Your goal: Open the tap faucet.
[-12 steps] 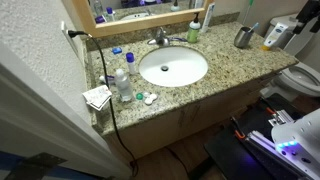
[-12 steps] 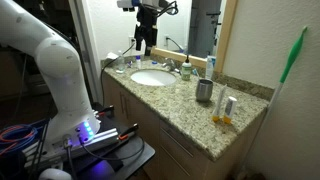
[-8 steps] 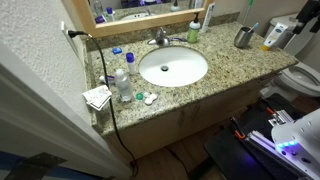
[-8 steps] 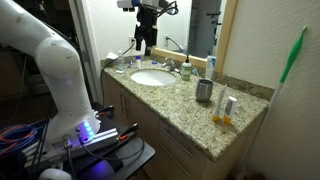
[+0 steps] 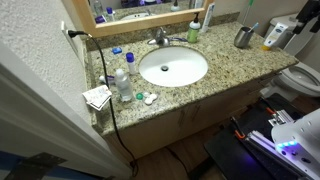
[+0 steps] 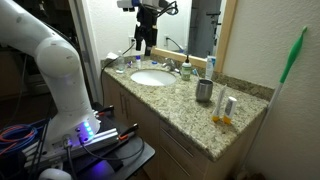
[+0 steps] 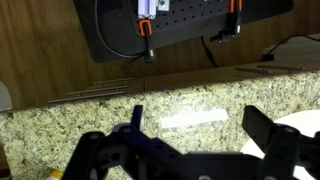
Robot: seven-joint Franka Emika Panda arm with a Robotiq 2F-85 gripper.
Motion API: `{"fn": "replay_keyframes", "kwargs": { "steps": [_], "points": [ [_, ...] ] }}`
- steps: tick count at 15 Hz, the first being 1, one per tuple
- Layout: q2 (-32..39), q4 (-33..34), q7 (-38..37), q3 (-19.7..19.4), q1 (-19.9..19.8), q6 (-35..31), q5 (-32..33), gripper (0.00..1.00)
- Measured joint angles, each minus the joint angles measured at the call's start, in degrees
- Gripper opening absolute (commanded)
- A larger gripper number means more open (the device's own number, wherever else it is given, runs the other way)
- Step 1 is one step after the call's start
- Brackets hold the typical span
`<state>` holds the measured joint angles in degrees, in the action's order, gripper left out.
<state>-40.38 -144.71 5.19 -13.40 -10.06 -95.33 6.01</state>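
Claw (image 7: pixel 185 145) spread wide, empty, hanging above granite surface (image 5: pixel 225 65); likely open to straddle tap faucet (image 5: pixel 160 38) handle.

White rounded arm (image 6: pixel 50 60); black claw (image 6: pixel 146 46); blue-lit base (image 6: pixel 88 130).

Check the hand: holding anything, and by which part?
Nothing held. In the wrist view the hand is open, only granite countertop showing between its fingers; it is apart from the tap faucet.

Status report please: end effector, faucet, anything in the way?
End effector open, empty, above the counter. Tap faucet not touched. Green bottle beside the faucet, close.
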Motion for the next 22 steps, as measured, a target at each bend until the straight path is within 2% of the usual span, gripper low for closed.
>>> {"fn": "replay_keyframes", "kwargs": {
  "steps": [6, 10, 13, 18, 22],
  "points": [
    [0.00, 0.46, -1.77, 0.49, 0.00, -0.19, -0.38, 1.00],
    [-0.15, 3.13, -9.82, 5.18, 1.03, -6.16, -6.98, 1.00],
    [-0.70, 4.45, -14.19, 8.86, 1.94, -8.41, -8.62, 1.00],
    [-0.85, 4.48, -13.80, 9.38, 2.22, -7.93, -7.69, 1.00],
    [2.19, 8.19, -13.45, 15.18, 4.51, -8.24, -1.71, 1.00]
  ]
}}
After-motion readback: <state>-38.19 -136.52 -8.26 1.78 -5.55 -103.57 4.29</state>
